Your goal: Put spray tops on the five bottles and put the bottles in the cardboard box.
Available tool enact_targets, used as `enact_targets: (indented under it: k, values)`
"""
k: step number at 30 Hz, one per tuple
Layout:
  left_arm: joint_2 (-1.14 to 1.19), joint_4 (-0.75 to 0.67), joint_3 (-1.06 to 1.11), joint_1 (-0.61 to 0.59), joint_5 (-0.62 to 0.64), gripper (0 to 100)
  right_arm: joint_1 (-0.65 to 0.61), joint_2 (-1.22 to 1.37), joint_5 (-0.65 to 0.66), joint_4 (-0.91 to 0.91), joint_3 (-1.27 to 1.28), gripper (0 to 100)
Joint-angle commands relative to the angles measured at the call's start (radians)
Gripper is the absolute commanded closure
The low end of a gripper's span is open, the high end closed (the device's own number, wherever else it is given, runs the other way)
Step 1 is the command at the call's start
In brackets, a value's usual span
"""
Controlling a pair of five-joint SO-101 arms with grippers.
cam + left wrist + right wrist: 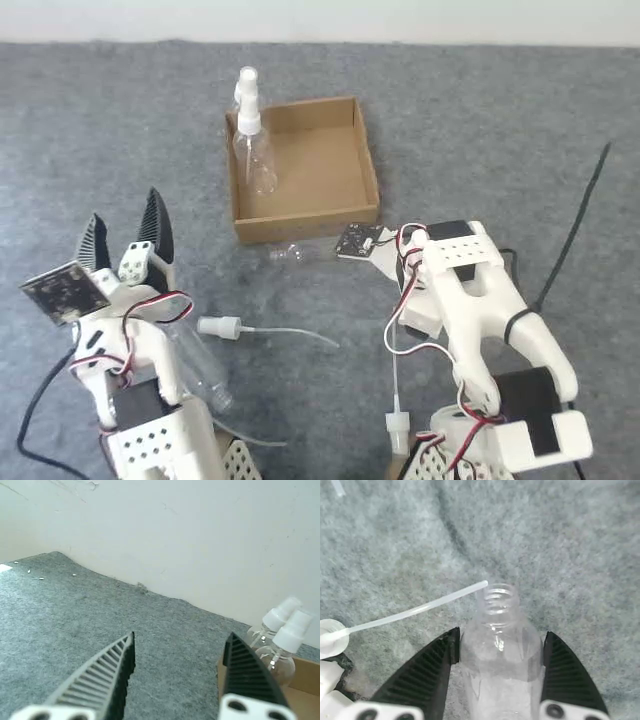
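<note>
My right gripper [501, 632] is closing on a clear topless bottle [500, 650], which lies on the grey mat [500, 130] just in front of the cardboard box [372, 170]. In the high view this bottle [293, 252] points its open neck away from the arm. Two bottles with spray tops [252, 140] lean in the box's far left corner; they also appear in the left wrist view [280, 647]. My left gripper [125, 207] is open and empty, raised above the mat [182, 636]. A loose spray top [220, 326] with its long tube lies between the arms.
Another clear bottle [200, 368] lies beside the left arm's base. A second spray top [398, 420] with its tube lies by the right arm's base. In the right wrist view, a spray top [329, 637] has its tube ending near the bottle's neck. A black cable [580, 215] runs at the right.
</note>
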Motion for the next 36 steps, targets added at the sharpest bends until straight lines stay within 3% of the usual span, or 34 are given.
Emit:
enact_targets:
  k: [1,6,16,26,36]
  values:
    - [-0.011,-0.034,-0.005,0.003,-0.008,73,0.013,-0.013,0.009,0.013,-0.009,85.9]
    - [-0.011,-0.034,-0.005,0.005,-0.008,73,0.013,-0.021,-0.011,0.015,-0.009,88.9]
    - [-0.011,-0.034,-0.005,0.003,-0.008,73,0.005,-0.024,-0.189,0.021,-0.046,89.0]
    - [-0.011,-0.034,-0.005,0.003,-0.008,73,-0.024,-0.024,-0.454,0.263,-0.261,89.0]
    - [-0.011,-0.034,-0.005,0.003,-0.008,73,-0.16,-0.186,-0.503,0.417,-0.295,89.0]
